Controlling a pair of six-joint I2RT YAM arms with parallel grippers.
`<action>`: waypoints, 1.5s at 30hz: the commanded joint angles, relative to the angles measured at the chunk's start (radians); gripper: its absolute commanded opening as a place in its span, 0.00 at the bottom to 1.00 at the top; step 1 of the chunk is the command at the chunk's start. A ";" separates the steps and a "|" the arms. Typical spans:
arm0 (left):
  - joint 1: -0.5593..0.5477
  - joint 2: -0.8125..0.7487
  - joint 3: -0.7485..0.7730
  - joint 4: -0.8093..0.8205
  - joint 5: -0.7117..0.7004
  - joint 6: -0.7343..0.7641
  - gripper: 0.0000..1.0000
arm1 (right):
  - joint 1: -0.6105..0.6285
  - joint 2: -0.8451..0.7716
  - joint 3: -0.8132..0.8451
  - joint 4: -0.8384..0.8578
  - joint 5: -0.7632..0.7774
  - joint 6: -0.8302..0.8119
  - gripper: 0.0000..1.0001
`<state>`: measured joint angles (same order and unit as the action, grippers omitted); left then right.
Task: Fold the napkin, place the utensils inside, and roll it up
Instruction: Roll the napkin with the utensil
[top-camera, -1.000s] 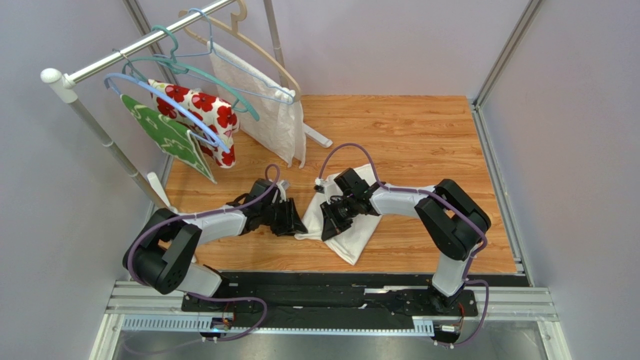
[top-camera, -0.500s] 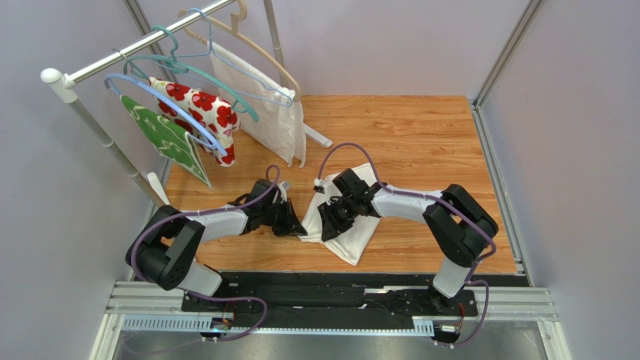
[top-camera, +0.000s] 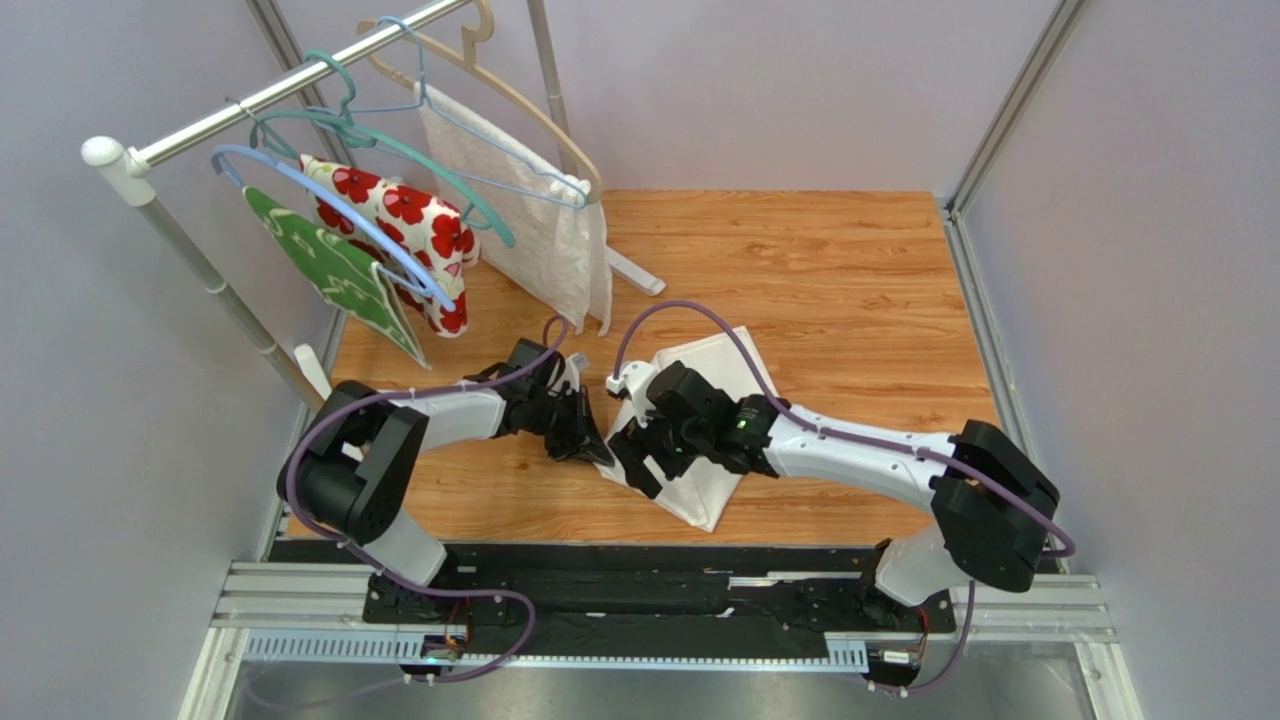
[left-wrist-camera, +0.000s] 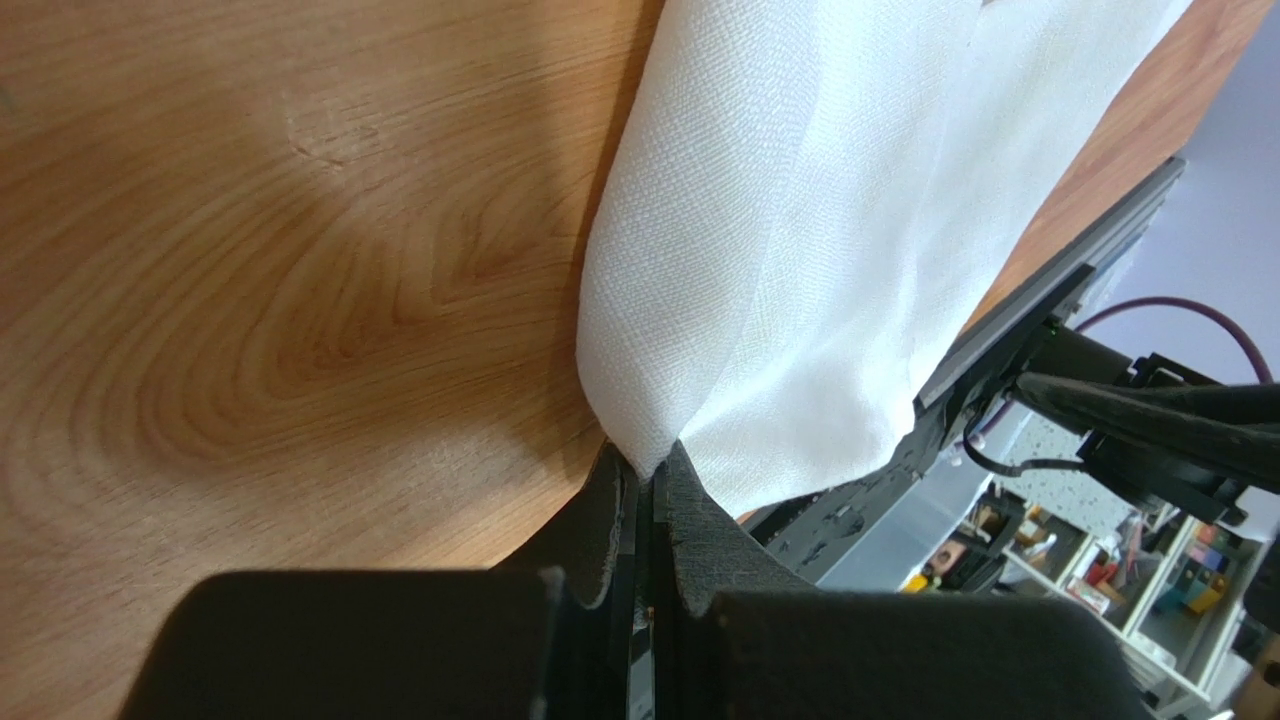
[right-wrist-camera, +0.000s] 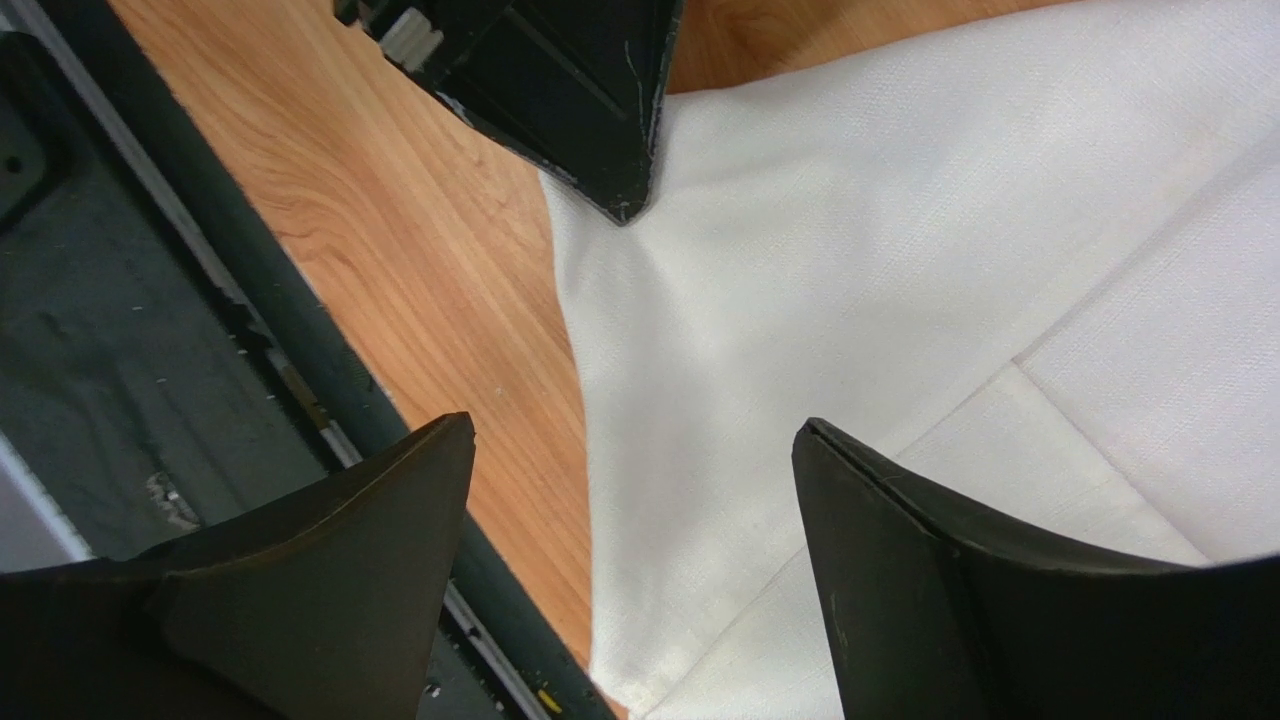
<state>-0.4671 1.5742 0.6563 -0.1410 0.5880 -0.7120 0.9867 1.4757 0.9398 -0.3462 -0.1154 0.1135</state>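
Observation:
The off-white napkin (top-camera: 700, 495) lies partly folded on the wooden table, near the front edge. My left gripper (top-camera: 592, 446) is shut on the napkin's left corner (left-wrist-camera: 649, 450), and the cloth (left-wrist-camera: 812, 225) fans away from its jaws. My right gripper (top-camera: 648, 459) hovers open just above the napkin (right-wrist-camera: 902, 255), its fingers (right-wrist-camera: 902, 570) spread wide with nothing between them. The left gripper's fingers (right-wrist-camera: 586, 105) pinching the cloth show at the top of the right wrist view. The utensils are out of view.
A clothes rack (top-camera: 226, 120) stands at the back left with a red-flowered cloth (top-camera: 406, 225), a green cloth (top-camera: 338, 270) and a textured white cloth (top-camera: 526, 210) on hangers. The black base rail (top-camera: 676, 578) runs along the near edge. Walls close in both sides.
My left gripper has shut on the napkin's left corner. My right gripper has opened, let go of the cloth and risen as its arm stretched out.

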 joint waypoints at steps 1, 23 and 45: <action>0.021 0.038 0.043 -0.034 0.068 0.052 0.00 | 0.052 0.011 -0.062 0.110 0.186 -0.044 0.83; 0.056 0.089 0.074 -0.060 0.102 0.072 0.00 | 0.234 0.206 -0.091 0.188 0.542 -0.109 0.61; 0.097 -0.199 -0.020 -0.043 -0.101 0.071 0.62 | 0.169 0.149 -0.033 0.087 0.022 -0.040 0.00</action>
<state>-0.3862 1.5139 0.6815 -0.2035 0.6113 -0.6441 1.2125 1.6764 0.8783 -0.1833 0.2146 -0.0025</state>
